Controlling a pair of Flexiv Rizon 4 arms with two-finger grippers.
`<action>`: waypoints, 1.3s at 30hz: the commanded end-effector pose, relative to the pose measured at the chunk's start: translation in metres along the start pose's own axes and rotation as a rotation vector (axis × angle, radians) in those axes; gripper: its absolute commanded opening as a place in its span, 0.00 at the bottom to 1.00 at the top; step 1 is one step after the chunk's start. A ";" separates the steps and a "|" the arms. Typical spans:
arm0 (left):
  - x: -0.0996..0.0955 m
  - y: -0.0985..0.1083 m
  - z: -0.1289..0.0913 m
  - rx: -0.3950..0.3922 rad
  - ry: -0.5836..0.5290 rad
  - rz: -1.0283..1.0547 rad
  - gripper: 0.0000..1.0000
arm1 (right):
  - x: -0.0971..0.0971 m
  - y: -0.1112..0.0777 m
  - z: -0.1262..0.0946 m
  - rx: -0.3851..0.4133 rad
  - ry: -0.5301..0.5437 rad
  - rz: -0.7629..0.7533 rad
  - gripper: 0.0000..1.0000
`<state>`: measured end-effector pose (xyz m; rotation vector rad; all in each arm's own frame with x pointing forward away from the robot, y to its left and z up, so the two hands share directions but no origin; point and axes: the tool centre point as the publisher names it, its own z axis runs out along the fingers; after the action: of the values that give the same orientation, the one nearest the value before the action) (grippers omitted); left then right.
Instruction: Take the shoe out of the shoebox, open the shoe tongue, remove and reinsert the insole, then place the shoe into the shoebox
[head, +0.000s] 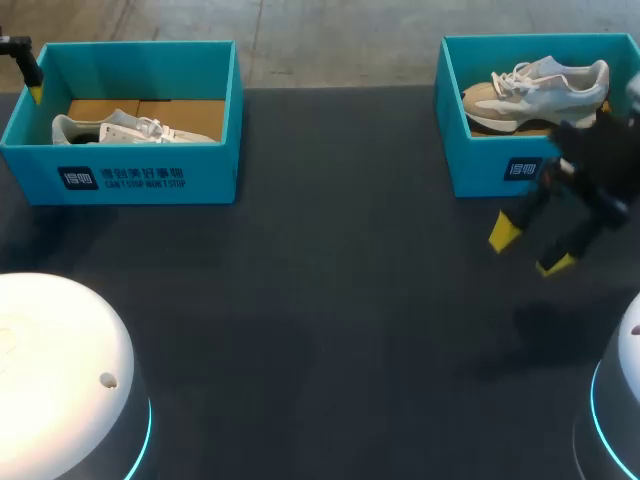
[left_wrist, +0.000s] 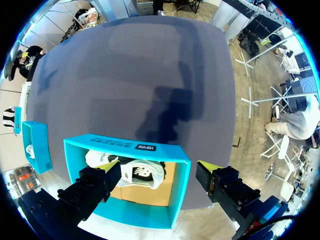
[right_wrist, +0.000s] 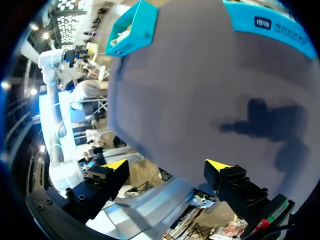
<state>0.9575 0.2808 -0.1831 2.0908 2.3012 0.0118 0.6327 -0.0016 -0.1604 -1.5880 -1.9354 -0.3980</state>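
Clearance matters for the lift-out. The left gripper (left_wrist: 156, 165) hangs spread wide and empty over the open teal cardboard shoebox (head: 150, 175) at the dark table's (head: 330, 300) far left corner. One finger is above the box and one is past a wall. I judge it should narrow, drop inside and pinch the grey-white sneaker (head: 110, 128) lying there by its collar. The right gripper (head: 529, 248), also spread and empty, hangs just in front of a second teal shoebox (head: 480, 165) at the far right corner, which holds a white-and-beige sneaker (head: 535, 90).
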 end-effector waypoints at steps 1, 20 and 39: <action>0.000 -0.001 0.000 -0.002 0.002 0.000 1.00 | 0.002 0.024 -0.028 0.020 -0.127 -0.011 1.00; 0.000 -0.001 0.000 -0.002 0.002 0.000 1.00 | -0.052 0.123 -0.092 -0.057 -0.387 -0.002 1.00; 0.000 -0.001 0.000 -0.002 0.002 0.000 1.00 | -0.058 0.137 -0.098 -0.091 -0.443 0.006 1.00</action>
<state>0.9575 0.2808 -0.1831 2.0909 2.3011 0.0117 0.7950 -0.0710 -0.1391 -1.8587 -2.2624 -0.1406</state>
